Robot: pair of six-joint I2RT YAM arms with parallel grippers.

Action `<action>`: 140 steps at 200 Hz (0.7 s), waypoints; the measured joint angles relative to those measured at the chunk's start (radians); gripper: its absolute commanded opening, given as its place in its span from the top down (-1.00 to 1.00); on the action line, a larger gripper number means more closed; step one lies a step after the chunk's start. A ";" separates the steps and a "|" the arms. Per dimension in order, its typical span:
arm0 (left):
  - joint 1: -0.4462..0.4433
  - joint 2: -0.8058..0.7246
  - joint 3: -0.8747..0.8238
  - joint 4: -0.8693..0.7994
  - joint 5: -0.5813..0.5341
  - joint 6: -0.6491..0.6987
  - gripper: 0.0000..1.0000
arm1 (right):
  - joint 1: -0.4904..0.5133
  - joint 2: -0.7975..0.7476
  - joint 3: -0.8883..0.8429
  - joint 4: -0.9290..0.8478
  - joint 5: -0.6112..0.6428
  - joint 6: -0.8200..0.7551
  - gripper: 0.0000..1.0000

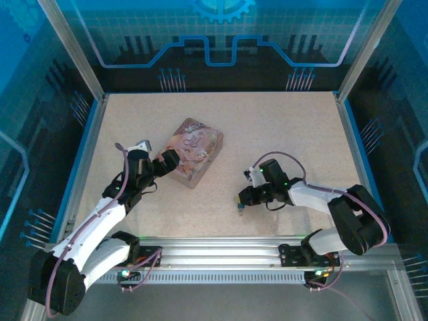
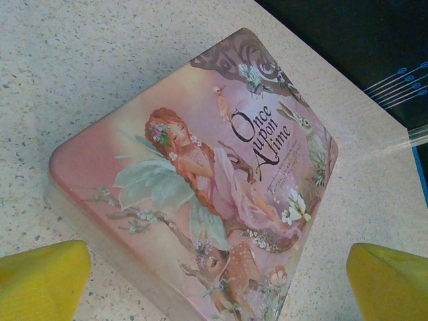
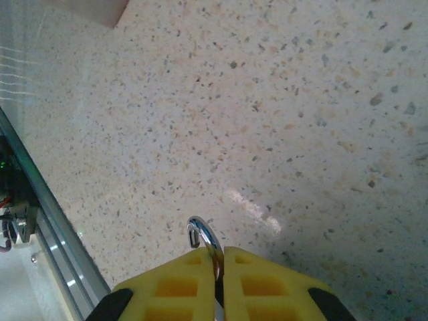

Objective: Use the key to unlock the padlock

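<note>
Pincer check: my right pincer (image 3: 219,261) is clenched on the padlock (image 3: 202,235) shackle, right of the tin (image 2: 200,174); left pincer (image 1: 166,160) is released at the tin's edge.

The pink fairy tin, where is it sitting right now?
In the top view the pink tin lies on the table left of centre, right in front of the open left gripper.
</note>
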 measured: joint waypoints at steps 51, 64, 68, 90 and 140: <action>0.005 0.000 -0.001 0.000 0.000 0.000 -0.98 | 0.000 0.044 0.000 0.029 0.002 0.011 0.65; 0.005 0.000 -0.001 -0.001 0.000 0.000 -0.98 | 0.000 0.045 0.000 0.032 0.008 0.011 0.62; 0.005 0.000 -0.001 -0.002 0.000 0.000 -0.98 | 0.000 0.045 0.000 0.033 0.008 0.011 0.61; 0.005 0.000 -0.001 -0.003 0.000 0.001 -0.98 | 0.000 0.046 0.000 0.033 0.009 0.011 0.56; 0.005 0.000 -0.001 -0.005 0.000 0.001 -0.98 | -0.002 0.037 0.000 0.028 0.024 0.011 0.53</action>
